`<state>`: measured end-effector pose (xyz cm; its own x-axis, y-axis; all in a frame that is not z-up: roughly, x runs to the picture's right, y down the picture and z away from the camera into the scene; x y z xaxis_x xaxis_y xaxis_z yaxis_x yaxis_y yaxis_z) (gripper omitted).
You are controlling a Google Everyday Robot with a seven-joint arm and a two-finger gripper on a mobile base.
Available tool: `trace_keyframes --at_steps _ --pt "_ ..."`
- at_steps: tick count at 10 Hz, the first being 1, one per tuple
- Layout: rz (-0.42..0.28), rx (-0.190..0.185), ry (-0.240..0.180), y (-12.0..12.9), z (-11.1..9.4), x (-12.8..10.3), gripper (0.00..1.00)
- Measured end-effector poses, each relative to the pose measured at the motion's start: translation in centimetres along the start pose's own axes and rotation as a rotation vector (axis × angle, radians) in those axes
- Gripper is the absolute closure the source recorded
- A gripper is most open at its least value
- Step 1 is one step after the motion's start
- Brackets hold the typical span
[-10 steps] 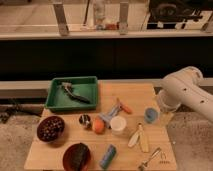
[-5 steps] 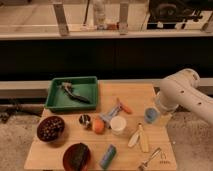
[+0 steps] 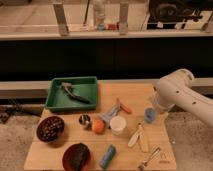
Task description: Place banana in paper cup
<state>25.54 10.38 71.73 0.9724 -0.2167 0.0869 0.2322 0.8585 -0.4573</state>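
Wood table w/ green tray, banana, paper cup, orange, blue cup; gripper over rt edge.

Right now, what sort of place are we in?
Likely an indoor test bench: a wooden table laid with a green tray, a bowl and a paper cup. The hand hangs by the blue cup.
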Motion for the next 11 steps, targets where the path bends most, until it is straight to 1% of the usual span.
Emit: trace_keyframes --at_steps 2,3,4,5,6,8,10,11 --pt "-0.025 0.002 -0.005 -0.1 0.4 -0.2 0.20" --pt "-0.039 0.003 -0.009 -0.2 0.6 -0.7 0.20" --pt "-0.047 0.008 -0.010 -0.7 0.7 -1.0 0.20" --pt "-0.055 0.009 -0.012 -1.2 1.1 -0.8 0.20" --pt "-0.075 0.011 -0.014 -1.8 1.5 -1.0 0.20" --pt "-0.095 0.011 -0.017 -1.7 1.9 -1.1 0.20" --pt "-0.118 0.011 -0.030 -1.5 2.4 -1.9 0.20" --pt "-0.126 0.012 -0.034 -1.7 3.1 -1.9 0.20"
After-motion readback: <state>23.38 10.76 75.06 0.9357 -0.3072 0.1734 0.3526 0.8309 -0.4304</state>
